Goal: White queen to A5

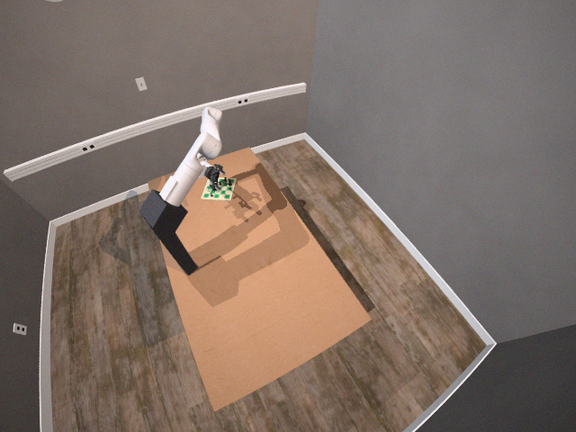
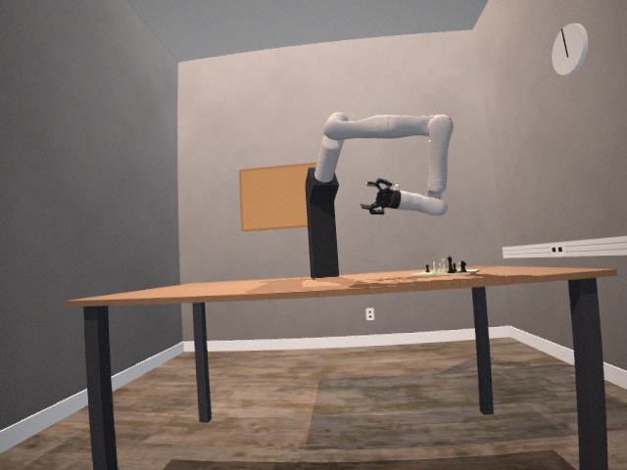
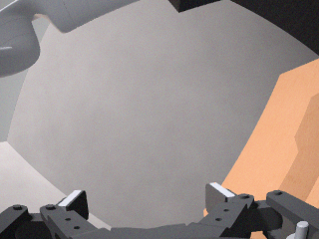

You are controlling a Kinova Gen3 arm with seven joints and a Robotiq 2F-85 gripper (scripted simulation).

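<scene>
arm: one white arm (image 2: 390,126) on a black pedestal (image 2: 321,232), folded back on itself.
gripper: one gripper (image 2: 371,197), fingers spread wide, grasping nothing, hanging high above the table (image 2: 253,289), pointing sideways.
board: one green-and-white board (image 1: 218,189) near the table's far end.
pieces: about six, dark and pale; too small to count surely.
white queen: among the pale pieces (image 2: 443,264) on the board; square unreadable.

we see open air between the wide-open gripper (image 2: 368,197), hanging mid-frame in the exterior view, and the chessboard (image 2: 445,273) lower right on the table (image 2: 202,291). small black and white pieces (image 2: 450,264) crowd the board. the black pedestal (image 2: 322,227) stands left of the gripper.
</scene>
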